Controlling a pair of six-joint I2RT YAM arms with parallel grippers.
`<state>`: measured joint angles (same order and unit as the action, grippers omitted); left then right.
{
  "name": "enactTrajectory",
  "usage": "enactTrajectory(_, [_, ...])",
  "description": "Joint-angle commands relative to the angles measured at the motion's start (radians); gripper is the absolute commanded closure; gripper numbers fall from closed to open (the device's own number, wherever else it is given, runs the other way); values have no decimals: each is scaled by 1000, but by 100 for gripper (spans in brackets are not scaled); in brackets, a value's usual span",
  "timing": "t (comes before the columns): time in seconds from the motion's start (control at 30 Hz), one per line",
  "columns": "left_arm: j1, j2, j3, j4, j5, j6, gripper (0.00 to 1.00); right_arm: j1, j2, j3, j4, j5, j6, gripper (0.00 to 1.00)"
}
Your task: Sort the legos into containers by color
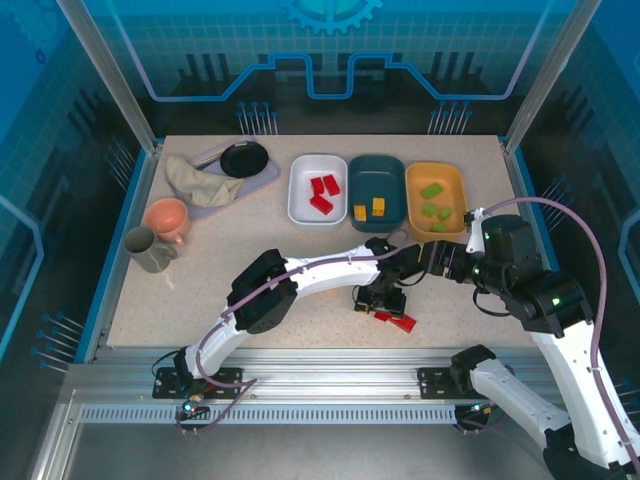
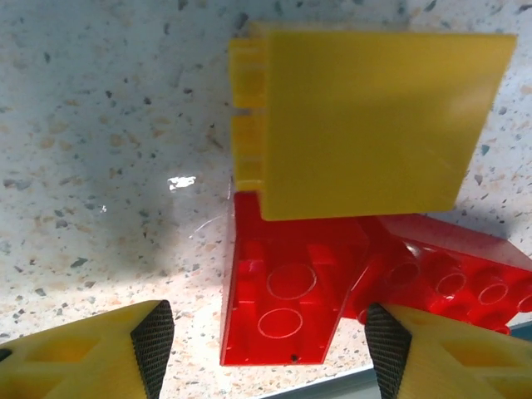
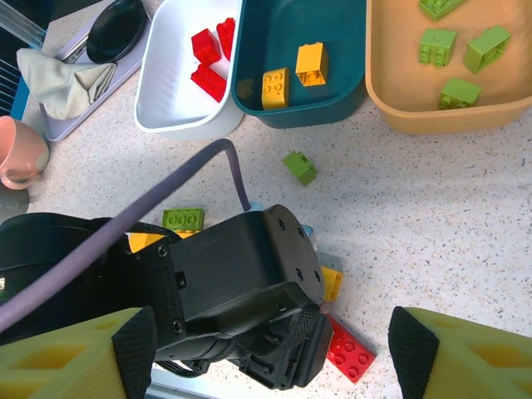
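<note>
One red lego (image 2: pixel 287 307) lies between spread left tool (image 2: pixel 270 351) tips.

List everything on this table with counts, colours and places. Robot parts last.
white tray: one, white, left of the tray row
red legos: three, red, in white tray
teal tray: one, dark teal, middle
yellow legos: two, yellow-orange, in teal tray
orange tray: one, orange, right
green legos: four, light green, in orange tray
loose legos: at least five, mixed colours, on table
pink mug: one, pink, left side
grey mug: one, grey, beside pink mug
cloth: one, beige, far left
black dish: one, black, far left
left arm: white, jaws open astride a loose red lego
right arm: white, jaws open above left arm
</note>
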<state>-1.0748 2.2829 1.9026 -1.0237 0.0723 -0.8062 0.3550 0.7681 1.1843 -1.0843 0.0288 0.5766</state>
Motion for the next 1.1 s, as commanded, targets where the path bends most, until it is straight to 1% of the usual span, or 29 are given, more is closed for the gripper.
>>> enactTrajectory(0.0, [-2,25,39,-43,-44,42,34,13,3,6,4,-20,4,24])
enactTrajectory(0.13, [5,30,31,-61,-79,38,40,12,7,5,11,-20,12,25])
enactTrajectory(0.27, [20,9,-5,-31,-80,44,50,13,14,-1,18,-24,19,25])
enactTrajectory(0.33, [27,12,-5,-39,-81,51,52,12,20,-3,24,-29,21,26])
enactTrajectory(0.4, [34,13,-7,-55,-92,56,52,13,25,-2,30,-29,23,26])
enactTrajectory(0.5, [44,3,-9,-98,-148,48,52,13,36,3,34,-29,22,26])
enactTrajectory(0.53, [50,-1,-20,-102,-152,43,52,14,39,3,35,-31,20,26])
enactTrajectory(0.67, [59,-14,-73,-42,-83,35,45,15,43,-1,40,-35,20,26])
enactTrajectory(0.8, [59,6,-80,-28,-56,16,45,13,45,-1,47,-46,10,26])
enactTrajectory(0.83, [59,7,-86,-17,-56,11,46,15,43,-1,50,-55,5,26])
enactTrajectory(0.97, [65,-2,-95,8,-71,-1,58,15,32,-12,55,-82,-7,26])
enactTrajectory(1.07, [70,-38,-100,3,-109,-3,66,15,21,-21,58,-95,-16,26])
